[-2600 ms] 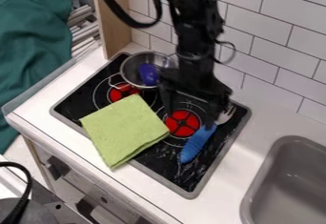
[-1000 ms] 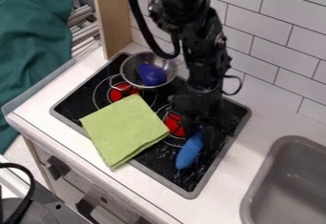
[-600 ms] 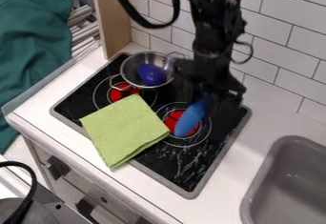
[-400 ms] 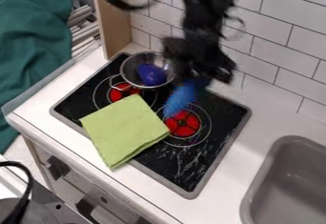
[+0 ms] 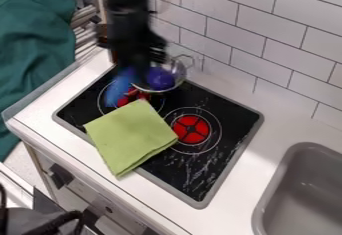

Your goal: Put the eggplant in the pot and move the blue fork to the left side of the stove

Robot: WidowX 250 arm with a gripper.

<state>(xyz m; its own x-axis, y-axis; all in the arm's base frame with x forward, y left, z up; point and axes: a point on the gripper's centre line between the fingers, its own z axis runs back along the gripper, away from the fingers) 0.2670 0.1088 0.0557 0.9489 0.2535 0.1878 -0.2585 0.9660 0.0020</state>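
My gripper (image 5: 133,69) hangs over the back left of the black stove (image 5: 230,110), shut on the blue fork (image 5: 119,90). The fork's blue handle points down toward the front, above the left burner; its tines are hidden in the gripper. Beside it, the purple eggplant (image 5: 160,79) lies in the metal pot (image 5: 179,70), whose left part is covered by the gripper.
A folded green cloth (image 5: 130,136) lies on the stove's front left part. The right burner (image 5: 192,129) is uncovered. A grey sink (image 5: 304,194) is at the right, a tiled wall (image 5: 267,44) behind, and a wooden post stands at the back left.
The gripper has taken hold of the blue fork, lifted it off the stove's right side and carried it left past the pot. Pot, eggplant and cloth stay about where they were.
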